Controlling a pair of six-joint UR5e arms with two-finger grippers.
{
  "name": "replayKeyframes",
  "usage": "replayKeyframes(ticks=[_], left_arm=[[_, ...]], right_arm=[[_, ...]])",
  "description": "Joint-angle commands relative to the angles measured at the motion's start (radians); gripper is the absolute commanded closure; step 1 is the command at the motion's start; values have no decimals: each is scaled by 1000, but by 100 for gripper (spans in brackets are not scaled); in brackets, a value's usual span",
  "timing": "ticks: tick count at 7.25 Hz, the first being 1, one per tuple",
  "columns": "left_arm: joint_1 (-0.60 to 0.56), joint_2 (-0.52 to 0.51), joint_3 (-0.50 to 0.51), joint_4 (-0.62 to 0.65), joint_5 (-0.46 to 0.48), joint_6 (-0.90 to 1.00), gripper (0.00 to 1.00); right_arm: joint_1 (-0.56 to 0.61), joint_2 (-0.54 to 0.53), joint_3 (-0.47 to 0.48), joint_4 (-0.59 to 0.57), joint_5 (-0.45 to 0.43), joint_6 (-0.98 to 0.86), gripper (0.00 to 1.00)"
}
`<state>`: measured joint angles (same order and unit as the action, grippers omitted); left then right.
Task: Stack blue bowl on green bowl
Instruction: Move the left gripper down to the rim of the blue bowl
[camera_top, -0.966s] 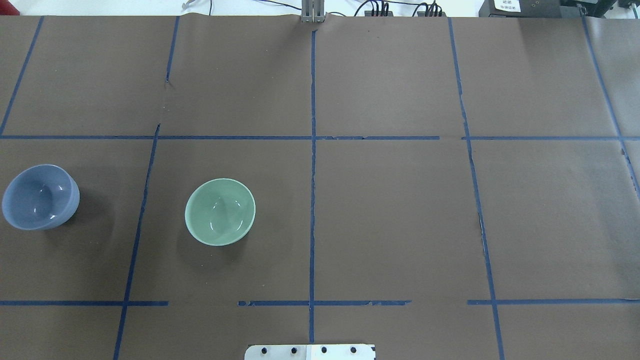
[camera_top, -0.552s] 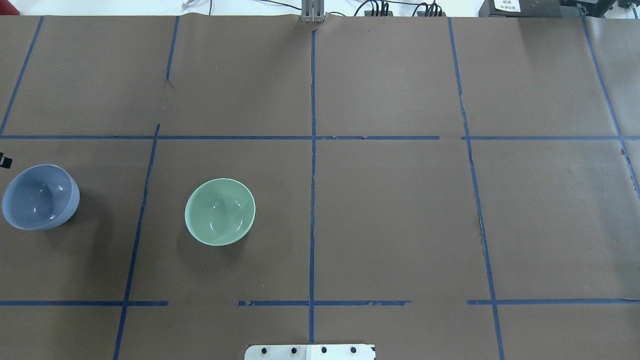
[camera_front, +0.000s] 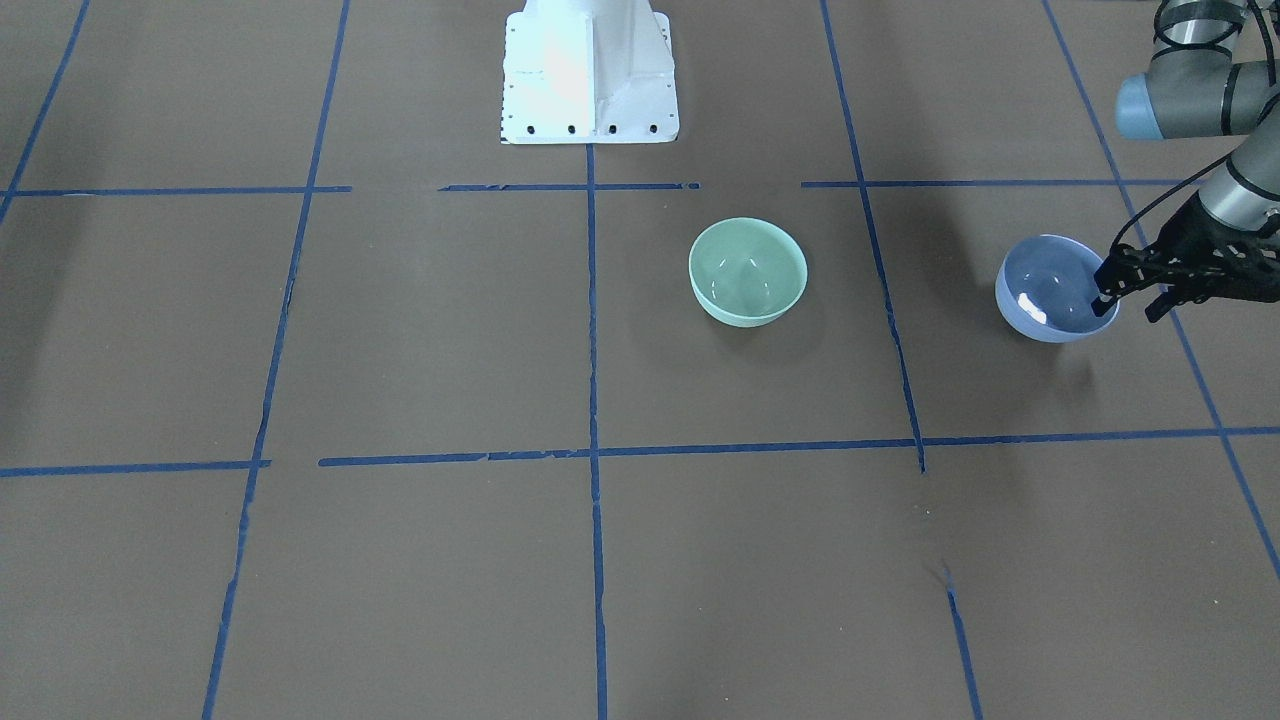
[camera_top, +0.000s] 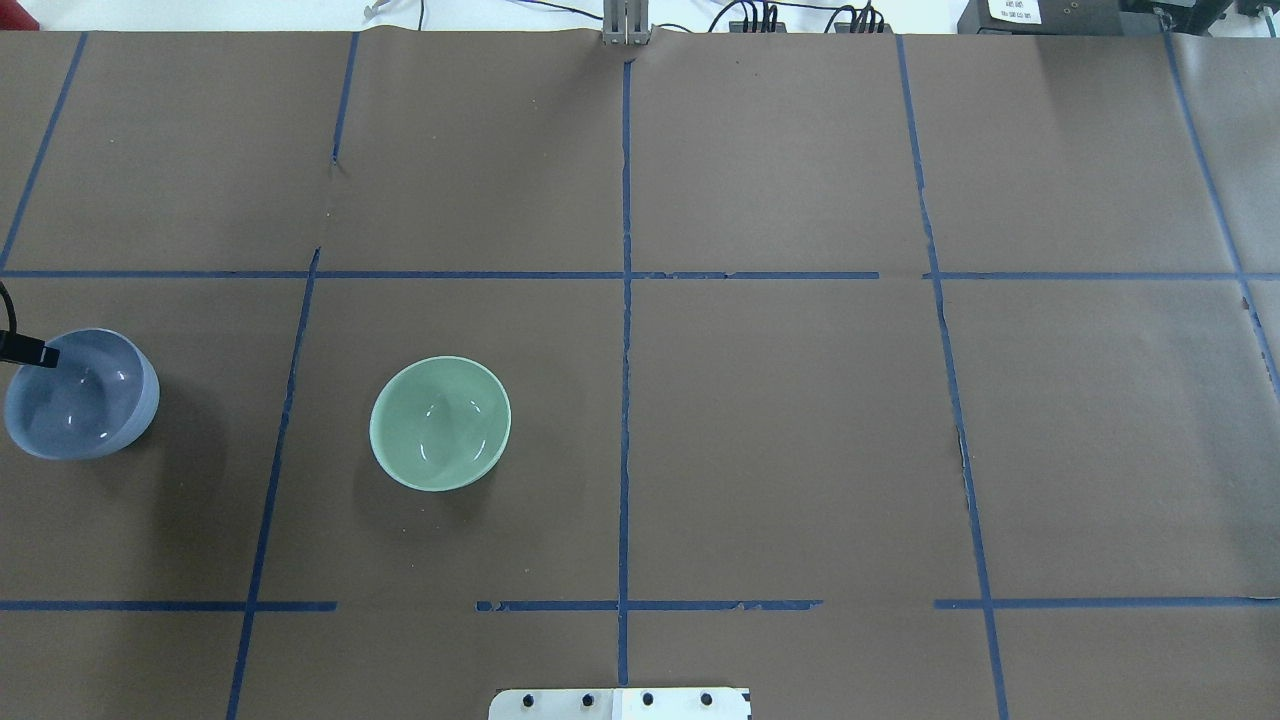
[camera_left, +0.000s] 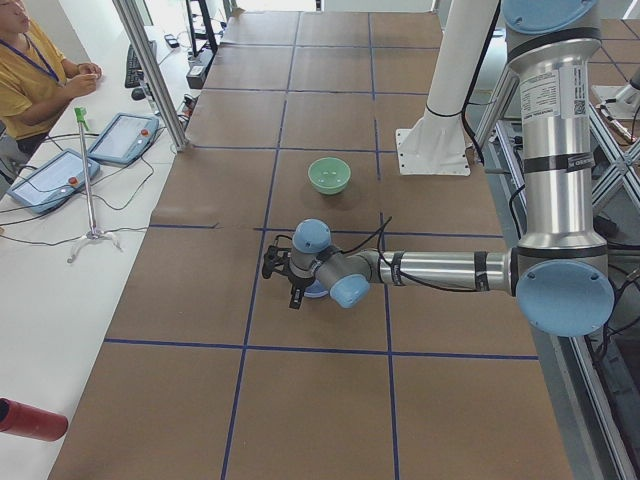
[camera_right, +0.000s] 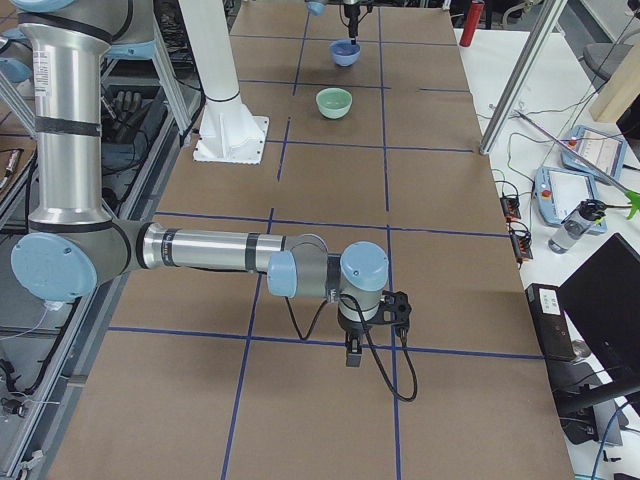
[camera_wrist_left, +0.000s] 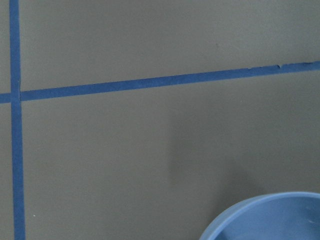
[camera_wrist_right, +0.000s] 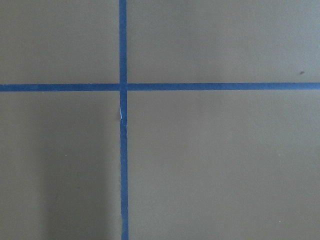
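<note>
The blue bowl (camera_front: 1045, 285) stands upright on the brown table on my left side. It also shows in the overhead view (camera_top: 85, 405) and at the bottom edge of the left wrist view (camera_wrist_left: 270, 220). The green bowl (camera_front: 748, 270) stands upright and empty nearer the middle (camera_top: 440, 423), apart from the blue one. My left gripper (camera_front: 1127, 303) is open at the blue bowl's outer rim, one finger over the inside and one outside; one finger (camera_top: 30, 350) shows overhead. My right gripper (camera_right: 370, 330) hangs over bare table far from both bowls; I cannot tell its state.
The robot's white base plate (camera_front: 590, 80) stands at the table's near edge. Blue tape lines (camera_top: 625, 300) divide the brown table. Off the far edge are an aluminium post (camera_left: 150, 70), teach pendants (camera_left: 120, 135) and a seated person (camera_left: 30, 70).
My left gripper has come in from the overhead view's left edge and now reaches over the blue bowl's rim. Both bowls have stayed in place.
</note>
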<state>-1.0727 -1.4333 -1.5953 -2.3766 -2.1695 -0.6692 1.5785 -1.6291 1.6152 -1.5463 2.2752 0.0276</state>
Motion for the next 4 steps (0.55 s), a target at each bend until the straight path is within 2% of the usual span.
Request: replayKeyframes(ticks=[1, 3, 4], left_arm=[[0, 5, -5, -16, -7, -6, 100], [-1, 5, -11, -15, -9, -16, 100], [-13, 10, -53, -7, -27, -15, 100]], right_arm=[[0, 0, 0, 0, 1, 0, 0], [0, 0, 0, 0, 0, 0, 0], [0, 0, 0, 0, 1, 0, 0]])
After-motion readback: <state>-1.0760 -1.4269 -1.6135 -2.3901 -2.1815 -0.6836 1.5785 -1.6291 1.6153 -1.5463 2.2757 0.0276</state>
